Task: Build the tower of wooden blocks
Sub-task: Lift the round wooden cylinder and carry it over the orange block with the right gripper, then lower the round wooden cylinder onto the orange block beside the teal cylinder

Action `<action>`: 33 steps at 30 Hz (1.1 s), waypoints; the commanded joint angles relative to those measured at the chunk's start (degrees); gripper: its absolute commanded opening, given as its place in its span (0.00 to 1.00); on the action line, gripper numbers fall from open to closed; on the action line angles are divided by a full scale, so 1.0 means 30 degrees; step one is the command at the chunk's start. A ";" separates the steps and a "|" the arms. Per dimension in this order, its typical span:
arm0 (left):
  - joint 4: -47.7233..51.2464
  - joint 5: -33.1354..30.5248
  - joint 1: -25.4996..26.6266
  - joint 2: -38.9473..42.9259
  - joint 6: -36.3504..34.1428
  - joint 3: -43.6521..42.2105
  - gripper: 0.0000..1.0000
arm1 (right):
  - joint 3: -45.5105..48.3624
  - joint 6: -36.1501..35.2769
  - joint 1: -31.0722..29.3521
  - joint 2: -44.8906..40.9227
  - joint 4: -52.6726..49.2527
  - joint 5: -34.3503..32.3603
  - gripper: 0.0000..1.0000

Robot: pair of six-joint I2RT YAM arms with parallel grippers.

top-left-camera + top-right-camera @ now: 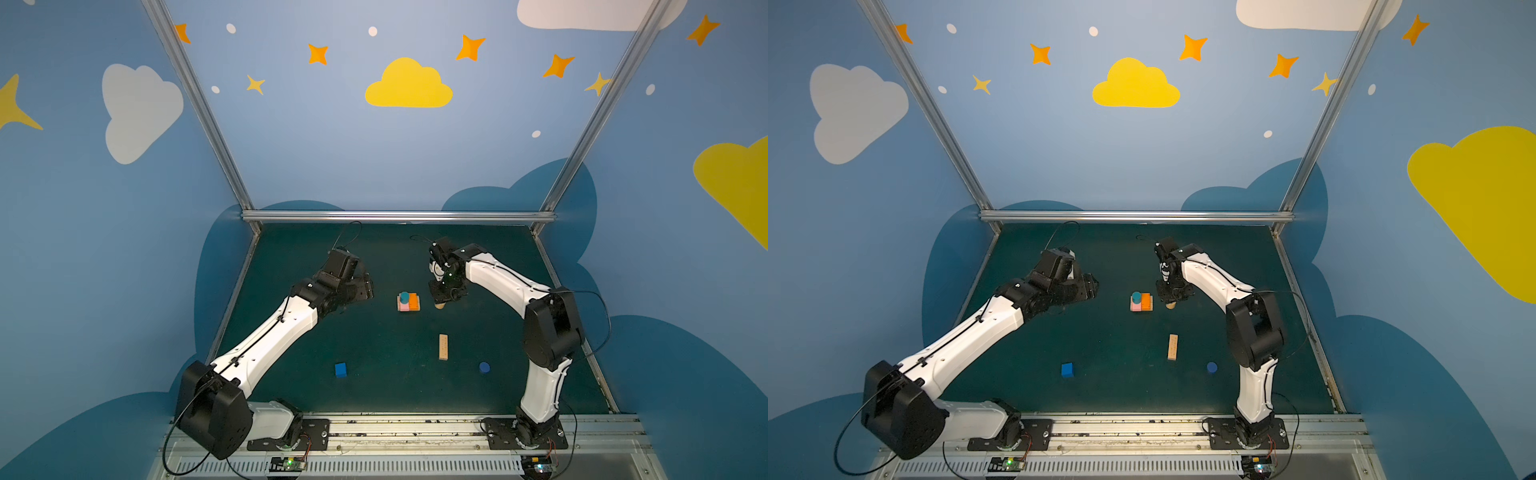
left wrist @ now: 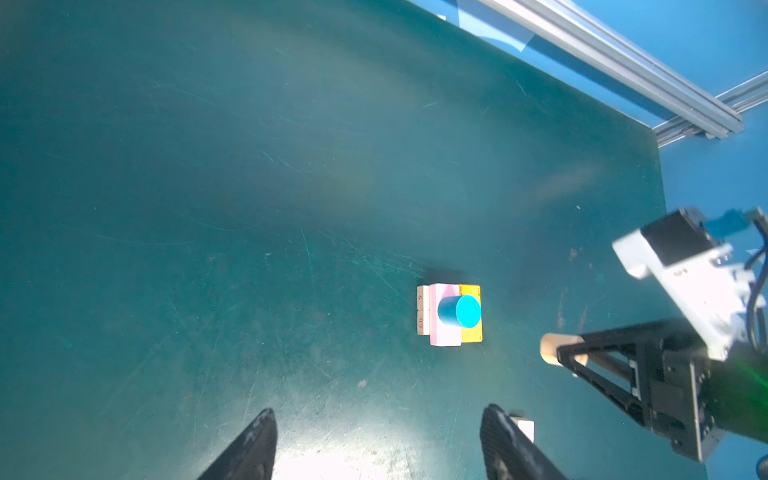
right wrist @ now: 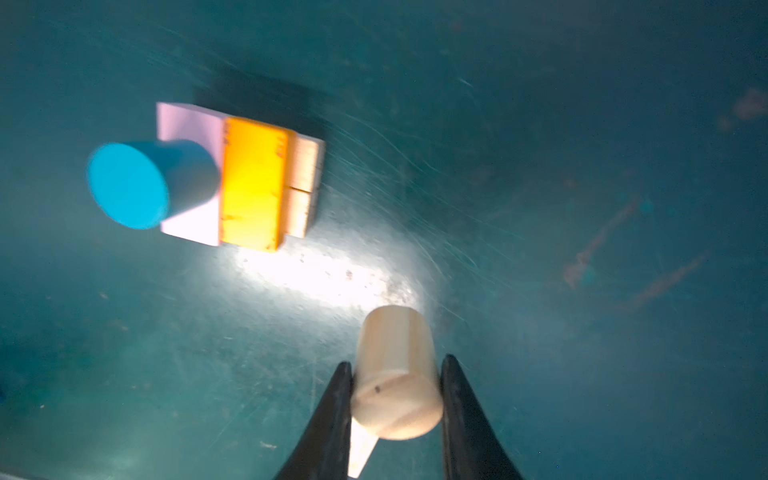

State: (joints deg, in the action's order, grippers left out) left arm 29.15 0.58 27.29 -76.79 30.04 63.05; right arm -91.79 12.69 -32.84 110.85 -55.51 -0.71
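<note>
The tower [image 1: 408, 303] stands mid-table: tan bars at the bottom, a pink bar [image 3: 187, 124] and an orange bar [image 3: 253, 183] across them, and a teal cylinder [image 3: 137, 183] upright on the pink one. My right gripper [image 3: 397, 361] is shut on a tan cylinder [image 3: 395, 374], low over the mat just right of the tower [image 1: 1141, 302]; both top views show it there [image 1: 440, 306]. My left gripper [image 2: 378, 419] hangs open and empty, left of the tower [image 2: 451, 316] and apart from it.
A loose tan bar [image 1: 444, 346] lies nearer the front, right of centre. A blue cube [image 1: 340, 369] sits front left and a dark-blue cylinder [image 1: 484, 367] front right. Metal frame rails [image 1: 399, 216] border the green mat [image 1: 374, 395].
</note>
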 commanded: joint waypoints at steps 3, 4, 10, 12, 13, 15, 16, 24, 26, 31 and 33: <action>-0.0160 0.0210 -0.0139 0.0063 -0.0272 -0.0203 0.77 | -0.2099 -0.0597 -0.0630 0.1327 -0.1326 0.0438 0.22; -0.0194 0.0239 -0.0167 0.0029 -0.0283 -0.0237 0.77 | -0.2427 -0.0640 -0.0705 0.1557 -0.1448 0.0456 0.22; -0.0222 0.0364 -0.0206 0.0051 -0.0255 -0.0321 0.76 | -0.4167 -0.0798 -0.1035 0.2722 -0.1804 0.0618 0.23; -0.0216 0.0371 -0.0219 0.0081 -0.0238 -0.0351 0.76 | -0.4670 -0.0857 -0.1094 0.3084 -0.1950 0.0675 0.23; -0.0223 0.0364 -0.0219 0.0079 -0.0239 -0.0361 0.76 | -0.4908 -0.0864 -0.1138 0.3269 -0.1991 0.0698 0.22; -0.0206 0.0364 -0.0225 0.0066 -0.0238 -0.0361 0.76 | -0.5251 -0.0864 -0.1182 0.3548 -0.2047 0.0759 0.22; -0.0223 0.0378 -0.0234 0.0082 -0.0247 -0.0359 0.76 | -0.5447 -0.0875 -0.1204 0.3694 -0.2080 0.0820 0.22; -0.0142 0.0393 -0.0252 0.0103 -0.0239 -0.0361 0.76 | -0.6477 -0.0934 -0.1329 0.4576 -0.2296 0.1049 0.23; -0.0154 0.0367 -0.0278 0.0110 -0.0237 -0.0357 0.77 | -0.6660 -0.0933 -0.1358 0.4722 -0.2290 0.1115 0.23; -0.0150 0.0364 -0.0270 0.0099 -0.0282 -0.0323 0.76 | -0.7016 -0.0946 -0.1424 0.5019 -0.2343 0.1205 0.24; -0.0135 0.0371 -0.0299 0.0081 -0.0264 -0.0327 0.77 | -0.7108 -0.0943 -0.1446 0.5119 -0.2367 0.1232 0.24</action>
State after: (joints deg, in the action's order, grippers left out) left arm 28.91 1.72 26.72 -76.79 30.02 62.54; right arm -111.24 10.20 -36.64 125.32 -61.36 2.42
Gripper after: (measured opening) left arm 0.765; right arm 0.286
